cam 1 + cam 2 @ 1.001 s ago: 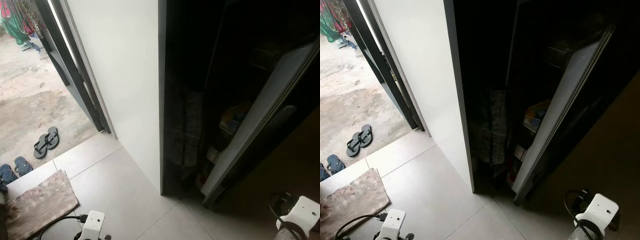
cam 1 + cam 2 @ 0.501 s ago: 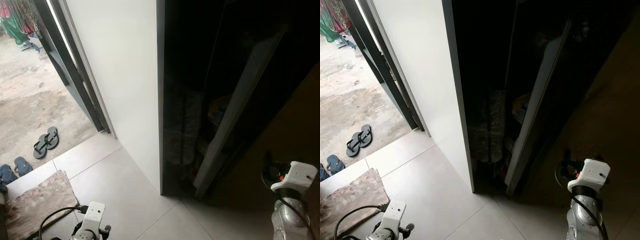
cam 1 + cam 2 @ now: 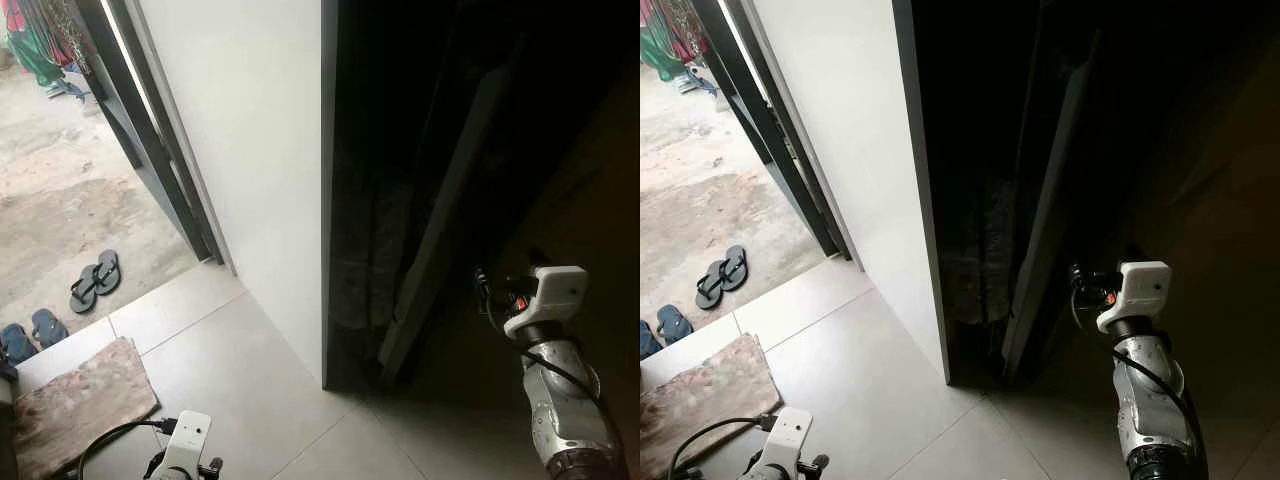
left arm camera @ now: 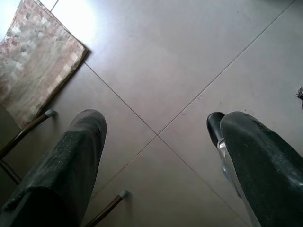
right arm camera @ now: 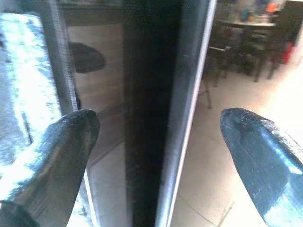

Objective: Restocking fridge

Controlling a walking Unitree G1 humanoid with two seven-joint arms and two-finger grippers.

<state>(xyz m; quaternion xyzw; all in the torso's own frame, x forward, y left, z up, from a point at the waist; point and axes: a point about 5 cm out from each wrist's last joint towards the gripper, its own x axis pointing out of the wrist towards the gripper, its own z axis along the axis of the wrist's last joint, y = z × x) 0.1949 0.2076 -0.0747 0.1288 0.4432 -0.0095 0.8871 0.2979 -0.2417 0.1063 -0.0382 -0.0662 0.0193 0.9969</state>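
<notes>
Fridge, tall and black (image 3: 370,200), door nearly shut; right claw raised at the door edge.

Fridge stands against the white wall panel (image 3: 250,150), its dark glossy door (image 3: 1045,220) ajar by a narrow gap, interior too dark to read. Right claw (image 5: 158,142) is open, fingers spread either side of the door's edge, gripping nothing. Left claw (image 4: 156,146) hangs low, open and empty, over the pale tiled floor (image 3: 240,390) near a faded patterned mat (image 3: 75,405). Black sandals (image 3: 93,282) lie outside the doorway. Risks, as I judge: a finger could get pinched in the gap if the door swings closed; a glancing push may slip off the glossy edge.
</notes>
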